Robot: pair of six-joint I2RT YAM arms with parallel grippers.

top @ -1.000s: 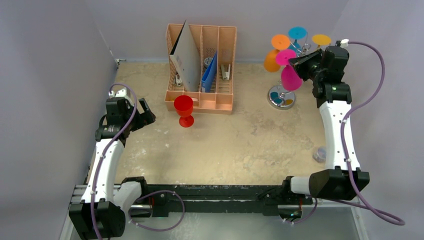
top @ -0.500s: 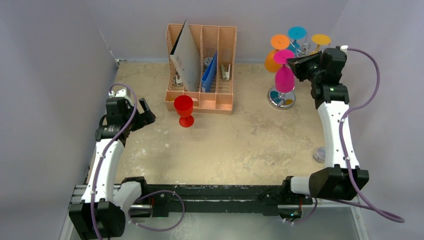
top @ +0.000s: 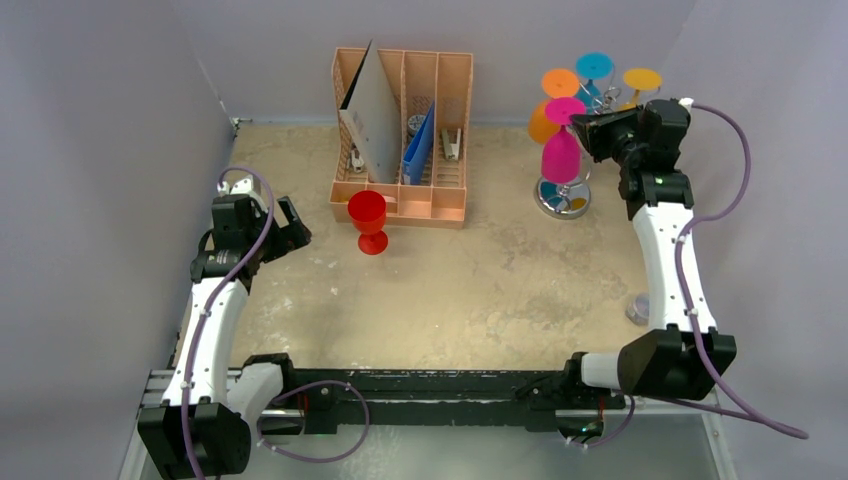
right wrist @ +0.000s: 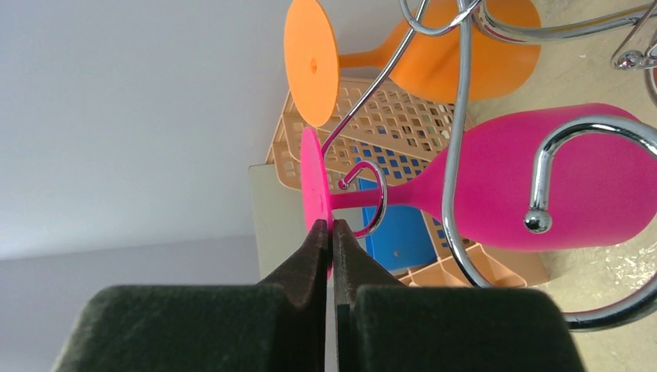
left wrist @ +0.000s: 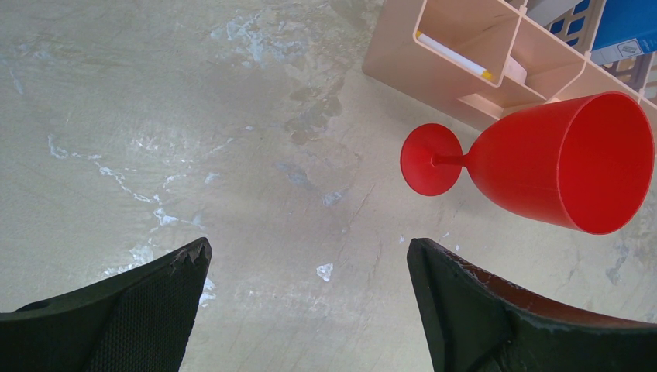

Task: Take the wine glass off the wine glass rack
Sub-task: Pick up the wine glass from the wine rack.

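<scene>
So the right hand was pinched shut on the foot of the pink wine glass, which hung bowl-down on a hook of the rack at 2 o'clock on the bench, probably to slide it out sideways, while the left hand sat wide open at 9 o'clock.

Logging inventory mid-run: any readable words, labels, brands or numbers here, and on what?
None can be read.
A pale strip on the blue folder in the peach organiser may be a label: too blurred.
The pink wine glass and wine glass rack show no lettering.
</scene>
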